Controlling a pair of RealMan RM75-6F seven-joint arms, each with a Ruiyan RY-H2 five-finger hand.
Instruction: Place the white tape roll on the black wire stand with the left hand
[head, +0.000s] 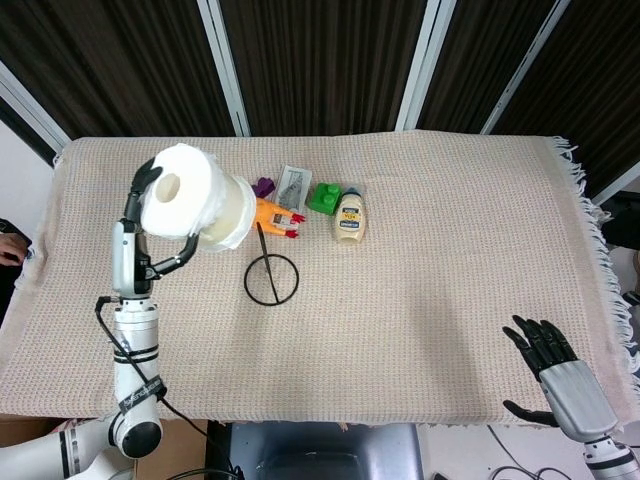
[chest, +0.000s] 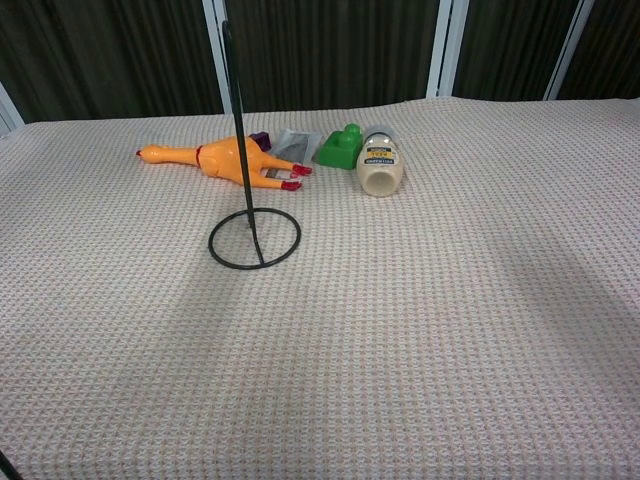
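Head view high above, chest view low, both facing table (head: 450, 300)

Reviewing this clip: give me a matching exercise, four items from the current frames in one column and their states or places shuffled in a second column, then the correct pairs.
Items:
1. white tape roll
2. black wire stand
3. rubber chicken
4. right hand

States:
A. lying on its side on the cloth
B. open, holding nothing, at the table's near edge
C. held up in the left hand
D. upright, nothing on it

Pairs: 1-C, 2-D, 3-A, 4-B
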